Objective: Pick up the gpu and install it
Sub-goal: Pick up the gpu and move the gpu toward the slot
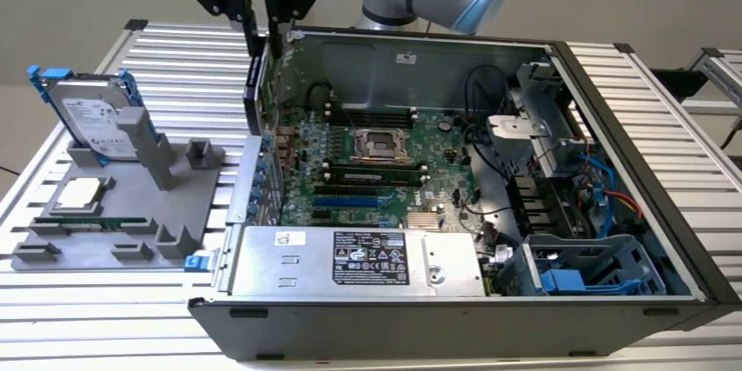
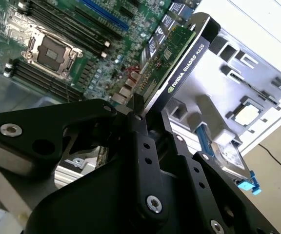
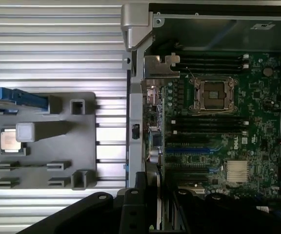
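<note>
My gripper [image 1: 266, 25] is shut on the gpu [image 1: 255, 84], which hangs on edge over the open computer case's wall on the exterior view's left, above the motherboard's [image 1: 365, 167] rear edge. In the second wrist view the gpu [image 2: 182, 58] shows its black cover and its green board, pinched between the black fingers [image 2: 139, 127]. In the first wrist view the card [image 3: 158, 187] is a thin edge running out from the gripper [image 3: 156, 207] over the case's rear wall, left of the blue expansion slot [image 3: 187, 150]. Its silver end sits near the case's rear wall.
A grey fixture [image 1: 116, 215] on the exterior view's left holds a hard drive with blue rails [image 1: 90, 115], a processor [image 1: 79, 194] and a memory stick [image 1: 99, 221]. Inside the case are the power supply [image 1: 354, 260], cables and a blue drive cage [image 1: 579, 271].
</note>
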Tool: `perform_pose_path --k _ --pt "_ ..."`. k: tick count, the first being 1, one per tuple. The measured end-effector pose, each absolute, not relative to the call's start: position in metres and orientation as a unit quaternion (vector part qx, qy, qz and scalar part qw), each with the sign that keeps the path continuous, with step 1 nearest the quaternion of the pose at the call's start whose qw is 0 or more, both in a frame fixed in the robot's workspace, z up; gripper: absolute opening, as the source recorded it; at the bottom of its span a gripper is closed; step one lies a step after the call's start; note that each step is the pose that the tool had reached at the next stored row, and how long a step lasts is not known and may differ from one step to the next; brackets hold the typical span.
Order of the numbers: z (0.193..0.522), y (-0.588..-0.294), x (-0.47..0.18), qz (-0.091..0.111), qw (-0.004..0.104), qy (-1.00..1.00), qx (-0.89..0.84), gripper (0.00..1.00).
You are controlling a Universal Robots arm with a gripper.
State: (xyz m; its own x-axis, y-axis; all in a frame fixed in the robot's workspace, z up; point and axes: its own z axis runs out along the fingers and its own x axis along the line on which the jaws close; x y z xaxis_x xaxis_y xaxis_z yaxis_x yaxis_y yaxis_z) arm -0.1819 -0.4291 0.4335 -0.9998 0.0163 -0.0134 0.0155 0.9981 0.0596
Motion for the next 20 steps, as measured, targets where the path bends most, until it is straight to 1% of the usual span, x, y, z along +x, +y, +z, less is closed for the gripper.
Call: perform_pose_path --k 20 --pt "0.433 -0.429 -0.168 0.03 0.007 1.0 0.008 0.0"
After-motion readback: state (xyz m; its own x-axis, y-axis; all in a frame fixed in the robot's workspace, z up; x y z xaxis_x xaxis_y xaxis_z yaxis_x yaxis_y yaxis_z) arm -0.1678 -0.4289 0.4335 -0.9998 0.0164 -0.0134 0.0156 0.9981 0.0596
